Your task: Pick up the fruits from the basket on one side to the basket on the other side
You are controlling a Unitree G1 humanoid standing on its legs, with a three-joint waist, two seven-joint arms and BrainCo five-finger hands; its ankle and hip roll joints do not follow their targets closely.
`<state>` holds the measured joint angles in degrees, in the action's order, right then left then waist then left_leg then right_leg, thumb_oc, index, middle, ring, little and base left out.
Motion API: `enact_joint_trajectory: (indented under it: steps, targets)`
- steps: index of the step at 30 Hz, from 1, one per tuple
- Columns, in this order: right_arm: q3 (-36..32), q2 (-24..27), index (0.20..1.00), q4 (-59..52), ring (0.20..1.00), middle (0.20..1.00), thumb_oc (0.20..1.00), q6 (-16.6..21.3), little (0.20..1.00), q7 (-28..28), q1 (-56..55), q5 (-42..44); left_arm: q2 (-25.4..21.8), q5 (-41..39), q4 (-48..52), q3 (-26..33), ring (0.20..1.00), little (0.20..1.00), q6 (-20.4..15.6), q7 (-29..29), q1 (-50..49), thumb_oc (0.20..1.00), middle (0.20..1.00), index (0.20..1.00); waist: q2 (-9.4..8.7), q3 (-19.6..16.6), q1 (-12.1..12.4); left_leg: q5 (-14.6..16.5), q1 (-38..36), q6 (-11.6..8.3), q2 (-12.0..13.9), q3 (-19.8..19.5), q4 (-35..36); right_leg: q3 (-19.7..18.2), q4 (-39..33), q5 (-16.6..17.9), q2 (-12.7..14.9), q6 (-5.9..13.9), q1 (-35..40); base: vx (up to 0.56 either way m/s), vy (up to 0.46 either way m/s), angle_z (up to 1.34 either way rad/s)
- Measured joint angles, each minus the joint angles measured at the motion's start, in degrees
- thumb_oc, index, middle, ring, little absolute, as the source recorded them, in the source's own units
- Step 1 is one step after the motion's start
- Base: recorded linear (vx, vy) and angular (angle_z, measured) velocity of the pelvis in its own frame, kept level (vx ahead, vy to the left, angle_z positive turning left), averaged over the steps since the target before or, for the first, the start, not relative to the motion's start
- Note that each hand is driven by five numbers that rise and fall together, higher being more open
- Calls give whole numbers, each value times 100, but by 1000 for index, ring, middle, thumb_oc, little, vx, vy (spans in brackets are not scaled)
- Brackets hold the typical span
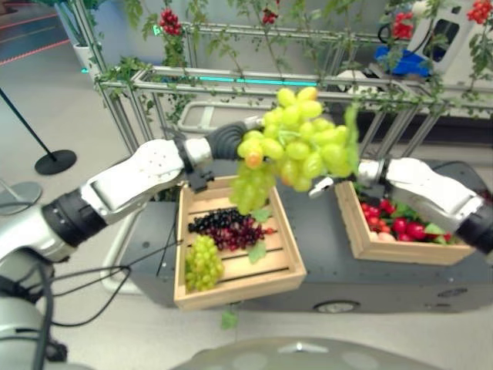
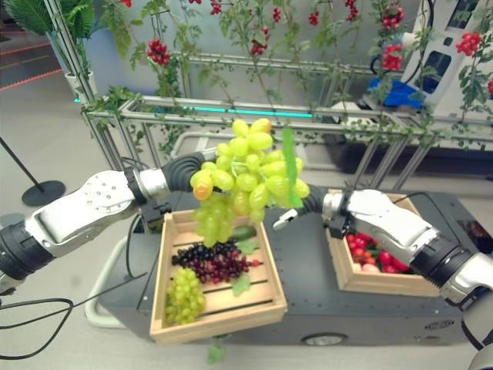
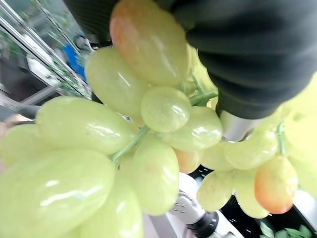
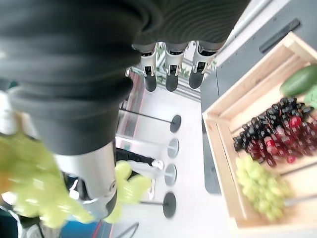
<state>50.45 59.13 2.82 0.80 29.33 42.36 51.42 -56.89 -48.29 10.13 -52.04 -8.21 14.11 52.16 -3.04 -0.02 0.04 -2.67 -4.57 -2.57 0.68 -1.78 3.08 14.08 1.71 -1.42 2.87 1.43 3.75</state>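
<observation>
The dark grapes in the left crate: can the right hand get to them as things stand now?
Yes, the way down to them is open. The big green grape bunch hangs above their crate, and the hand is beside that bunch.

Left robot hand (image 1: 258,137) behind grape bunch (image 1: 296,139)

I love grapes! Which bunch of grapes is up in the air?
The big green bunch, lifted between the left hand and the right hand. The small green bunch and the dark bunch lie in the left crate.
</observation>
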Motion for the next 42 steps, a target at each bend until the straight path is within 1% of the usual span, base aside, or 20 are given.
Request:
enact_joint_trajectory:
  steps: [3, 4, 8, 9, 11, 13, 16, 17, 19, 20, 23, 28, 34, 35, 37, 39, 42]
  targets:
    - [-1, -261, 1000, -3, 1000, 1000, 1000, -8, 1000, 17, 0, 1, 229, -15, -6, -148, 200, 200, 5, 10, 4, 200, 200, 200, 8, -34, -85, -3, -16, 4, 0, 16, 9, -20, -2, 2, -3, 4, -2, -1, 2, -4]
    - [-2, -388, 1000, -17, 1000, 1000, 1000, -13, 1000, 25, -1, 13, 363, -14, -2, -171, 200, 200, 8, 16, 4, 200, 200, 200, 13, -37, -80, -3, -41, 6, 2, 31, 25, -69, -5, 7, -11, 11, -3, 7, 7, -15]
    - [-48, -631, 1000, -32, 1000, 1000, 1000, -50, 1000, 14, -41, 227, 699, -16, -50, -171, 200, 200, 8, 14, 3, 200, 200, 200, 36, -104, -94, -2, -82, 8, 11, 101, 65, -123, -21, 9, -23, 16, -2, 3, 9, -10]
    - [-249, -790, 1000, -42, 1000, 1000, 1000, -57, 1000, 14, -228, 229, 903, -16, -85, -153, 200, 200, 8, 12, -6, 200, 200, 200, 43, -123, -112, -2, -85, 8, 14, 111, 72, -134, -23, 9, -26, 16, -6, 0, 0, 0]
    - [-394, -1048, 1000, -34, 1000, 1000, 1000, -64, 1000, -13, -461, 340, 1136, -16, -126, -135, 200, 200, 8, 13, -16, 200, 200, 200, 61, -155, -106, -6, -83, 12, 19, 123, 84, -142, -51, 21, -35, 14, -4, 0, 0, 0]
    - [-539, -1275, 1000, -36, 1000, 1000, 1000, -68, 1000, -28, -647, 382, 1261, -16, -159, -100, 200, 200, 8, 10, -25, 200, 200, 200, 81, -177, -95, -6, -81, 12, 24, 134, 96, -149, -82, 39, -45, 10, -2, 6, 4, -5]
    - [-972, -1751, 1000, -37, 1000, 1000, 1000, -71, 1000, -59, -1108, 454, 1519, -15, -240, 77, 200, 200, 10, -5, -169, 200, 200, 200, 123, -219, -102, -6, -82, 12, 36, 160, 124, -184, -138, 62, -67, 9, -3, 3, 1, -4]
    - [-976, -1804, 1000, -36, 1000, 1000, 1000, -76, 1000, -72, -1146, 456, 1549, -14, -242, 128, 200, 200, 12, -4, -204, 200, 200, 200, 128, -223, -95, -6, -83, 12, 38, 165, 130, -187, -160, 73, -70, 6, 4, 5, 8, -4]
    - [-1199, -2084, 1000, -47, 1000, 1000, 1000, -73, 1000, -95, -1434, 510, 1725, -13, -243, 295, 200, 200, 12, -14, -374, 200, 200, 200, 136, -231, -141, -6, -84, 12, 42, 172, 149, -196, -179, 78, -74, 8, 1, 0, 0, 0]
    - [-1323, -2323, 1000, -47, 1000, 1000, 1000, -76, 1000, -106, -1631, 557, 1864, -13, -249, 473, 200, 200, 16, -19, -546, 200, 200, 200, 141, -235, -204, -7, -86, 14, 42, 172, 161, -191, -194, 80, -75, 8, 10, 0, 0, 0]
    - [-1366, -2599, 1000, -52, 1000, 1000, 1000, -109, 1000, -82, -1887, 562, 2026, -11, -297, 568, 200, 200, 17, -51, -609, 200, 200, 200, 147, -236, -233, -8, -88, 15, 38, 179, 181, -198, -204, 90, -73, 5, 1, 0, 0, 0]
    - [-1478, -2728, 1000, -94, 1000, 1000, 1000, -125, 1000, -17, -2419, 656, 2211, -8, -326, 618, 200, 200, 18, -68, -639, 200, 200, 200, 178, -247, -234, -7, -84, 15, 37, 181, 191, -199, -259, 116, -76, 0, 14, 0, 0, 0]
    - [-1613, -2714, 1000, -106, 1000, 1000, 1000, -148, 1000, 31, -2845, 659, 2186, 0, -349, 654, 200, 200, 19, -66, -646, 200, 200, 200, 210, -253, -254, -5, -86, 13, 44, 195, 193, -210, -329, 133, -80, 19, 38, 0, 0, 0]
    - [-1746, -2714, 1000, -110, 1000, 1000, 1000, -148, 1000, 42, -2992, 659, 2184, 0, -349, 679, 200, 200, 20, -60, -647, 200, 200, 200, 212, -255, -289, -4, -92, 11, 47, 200, 193, -218, -357, 146, -80, 20, 55, 0, 0, 0]
    - [-1875, -2656, 1000, -110, 1000, 1000, 1000, -153, 1000, 41, -3137, 659, 2136, 0, -349, 789, 200, 200, 21, -55, -657, 200, 200, 200, 223, -261, -307, -3, -92, 11, 48, 200, 194, -219, -371, 155, -80, 18, 60, 0, 0, 0]
    - [-1978, -2649, 1000, -111, 1000, 1000, 1000, -163, 1000, 50, -3168, 662, 2035, 0, -348, 906, 200, 200, 20, -50, -661, 200, 200, 200, 232, -267, -378, -4, -95, 11, 54, 204, 194, -220, -381, 161, -81, 17, 69, 0, 0, 0]
    - [-2325, -2590, 1000, -197, 1000, 1000, 1000, -160, 1000, 54, -3292, 682, 1907, -1, -348, 1019, 200, 200, 21, -15, -662, 200, 200, 200, 260, -285, -388, 0, -103, 6, 59, 231, 196, -238, -428, 186, -86, 14, 91, 13, -1, -4]
